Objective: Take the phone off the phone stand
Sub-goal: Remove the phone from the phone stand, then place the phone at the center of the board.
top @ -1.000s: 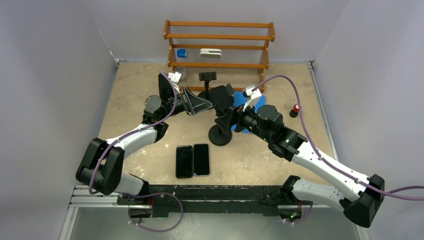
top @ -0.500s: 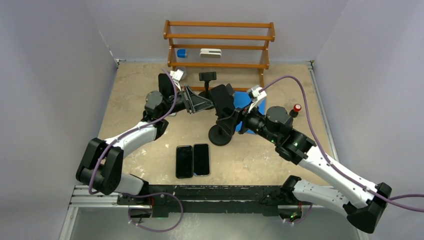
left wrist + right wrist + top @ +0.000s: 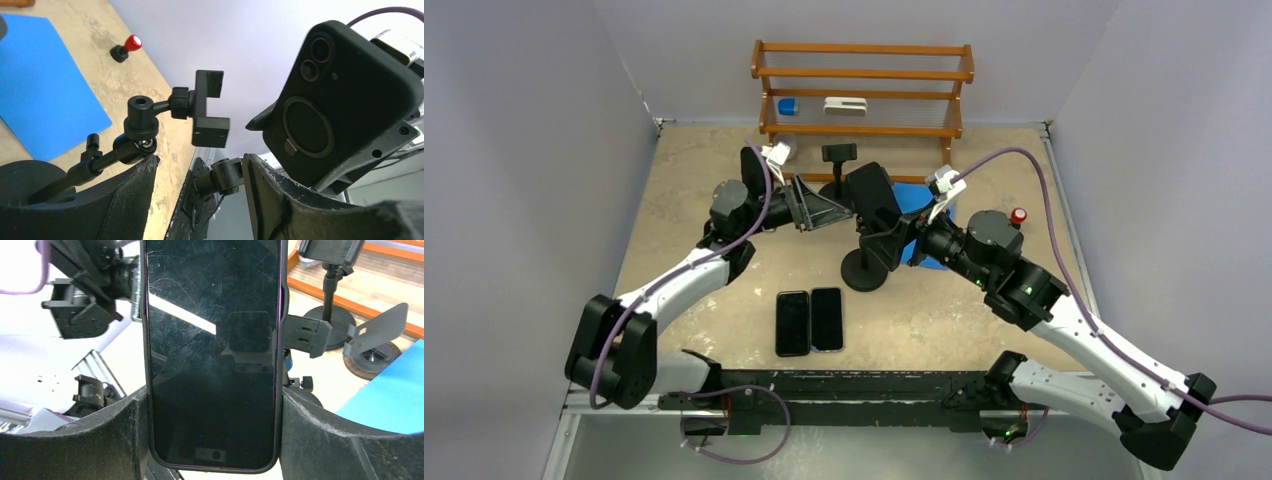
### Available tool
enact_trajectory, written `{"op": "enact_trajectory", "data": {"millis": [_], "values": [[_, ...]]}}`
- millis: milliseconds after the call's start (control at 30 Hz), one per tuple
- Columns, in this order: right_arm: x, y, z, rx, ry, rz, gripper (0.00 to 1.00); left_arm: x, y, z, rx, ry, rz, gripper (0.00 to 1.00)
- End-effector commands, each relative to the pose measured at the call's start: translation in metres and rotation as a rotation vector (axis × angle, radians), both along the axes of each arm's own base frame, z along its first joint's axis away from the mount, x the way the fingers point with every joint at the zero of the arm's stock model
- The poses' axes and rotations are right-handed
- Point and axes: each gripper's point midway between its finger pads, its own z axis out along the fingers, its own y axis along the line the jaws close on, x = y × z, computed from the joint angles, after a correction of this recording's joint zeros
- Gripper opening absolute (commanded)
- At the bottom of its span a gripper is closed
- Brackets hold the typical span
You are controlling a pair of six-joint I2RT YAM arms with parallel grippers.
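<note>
The phone (image 3: 212,340), black in a dark case, is upright between the fingers of my right gripper (image 3: 212,400), which is shut on its two long edges. In the left wrist view the phone's (image 3: 345,95) back shows apart from the phone stand's empty clamp (image 3: 207,107). The phone stand (image 3: 864,270) rests on a round black base mid-table. My left gripper (image 3: 199,160) is open beside the stand's jointed arm (image 3: 140,120), with nothing between its fingers. From above, the left gripper (image 3: 832,208) is just left of the phone (image 3: 871,197).
Two dark phones (image 3: 809,320) lie flat near the front edge. A wooden rack (image 3: 861,90) stands at the back, with a second small stand (image 3: 838,165) before it. A blue mat (image 3: 921,215) and a red-capped knob (image 3: 1016,216) lie to the right.
My left gripper's jaws have spread apart. My right arm has moved up, and the phone it holds has risen with it.
</note>
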Motion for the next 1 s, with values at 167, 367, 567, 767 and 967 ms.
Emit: {"op": "enact_trajectory", "data": {"millis": [167, 367, 567, 767, 967], "values": [[0.007, -0.018, 0.087, 0.069, -0.243, -0.068, 0.00, 0.003, 0.039, 0.067, 0.024, -0.271, 0.295, 0.64], [0.020, -0.015, 0.099, 0.021, -0.295, -0.144, 0.00, 0.000, 0.077, 0.116, -0.016, -0.417, 0.537, 0.69], [0.031, 0.004, 0.108, 0.018, -0.300, -0.228, 0.00, -0.020, 0.092, 0.155, -0.063, -0.506, 0.582, 0.75], [0.035, 0.024, 0.109, 0.001, -0.277, -0.334, 0.00, -0.041, 0.084, 0.174, -0.053, -0.548, 0.485, 0.79], [0.036, 0.035, 0.106, 0.009, -0.245, -0.368, 0.00, -0.049, 0.063, 0.170, 0.017, -0.538, 0.319, 0.76]]}}
